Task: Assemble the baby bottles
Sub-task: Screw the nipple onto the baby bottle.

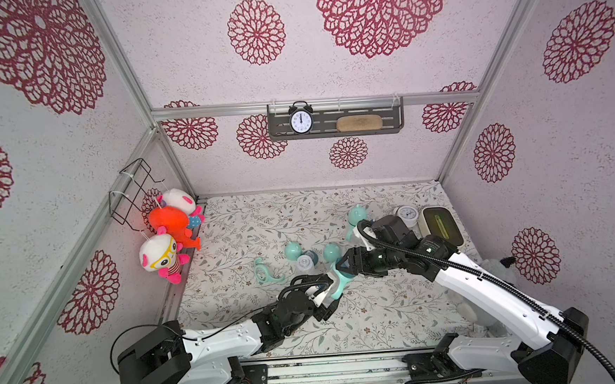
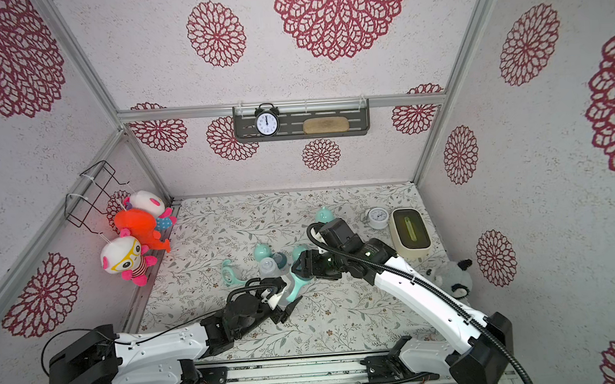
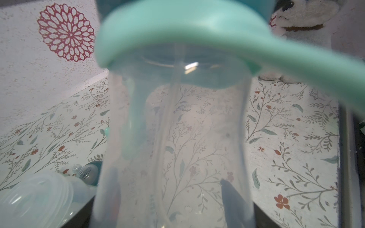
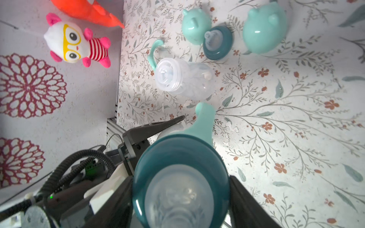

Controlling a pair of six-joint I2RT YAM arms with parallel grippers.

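A clear baby bottle (image 1: 335, 285) (image 3: 177, 138) with a mint handle ring (image 3: 177, 29) hangs tilted above the mat's middle. My left gripper (image 1: 326, 297) (image 3: 171, 197) is shut on its body. My right gripper (image 1: 344, 267) (image 4: 180, 189) is shut on the dark teal nipple collar (image 4: 158, 158) at its top. On the mat behind lie a bare clear bottle (image 1: 305, 263) (image 4: 183, 77), a loose collar with nipple (image 4: 217, 42), two mint caps (image 1: 294, 250) (image 1: 331, 251) and a loose mint handle (image 1: 267, 272). A capped bottle (image 1: 355, 217) stands at the back.
A white alarm clock (image 1: 407, 214) and a cream box (image 1: 441, 228) sit at the back right. Plush toys (image 1: 166, 245) hang on the left wall, and a grey plush (image 2: 450, 275) lies at the right edge. A shelf (image 1: 334, 123) is mounted on the back wall.
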